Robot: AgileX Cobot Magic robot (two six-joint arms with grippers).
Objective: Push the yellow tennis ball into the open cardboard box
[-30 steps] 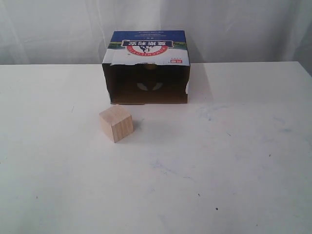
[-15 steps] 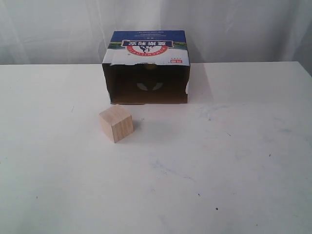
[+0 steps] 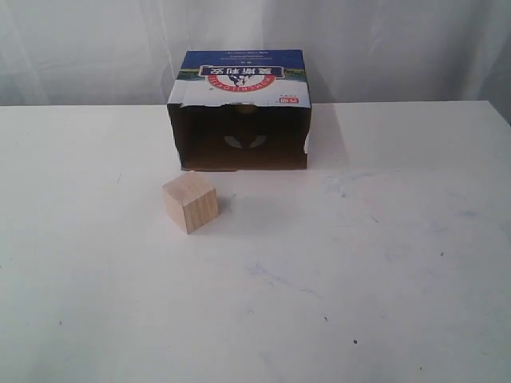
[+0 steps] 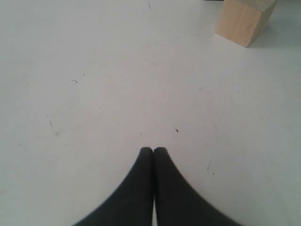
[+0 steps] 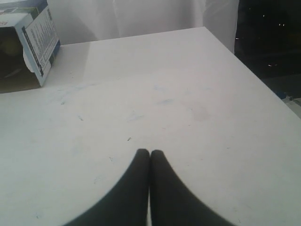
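Observation:
The open cardboard box (image 3: 239, 76) lies on its side at the back of the table, its dark opening facing the camera. Deep in that opening a dim yellowish round shape (image 3: 247, 109) shows, which looks like the yellow tennis ball; the right wrist view also catches the box (image 5: 41, 33) with a faint yellow-green glow inside. My left gripper (image 4: 153, 149) is shut over bare table with nothing between its fingers. My right gripper (image 5: 150, 152) is likewise shut and holds nothing, well away from the box. Neither gripper appears in the exterior view.
A pale wooden cube (image 3: 190, 202) stands in front of the box's left corner, also seen in the left wrist view as the cube (image 4: 242, 21) far from the fingertips. The white table (image 3: 359, 263) ends at an edge (image 5: 254, 70) on the right, with darkness beyond.

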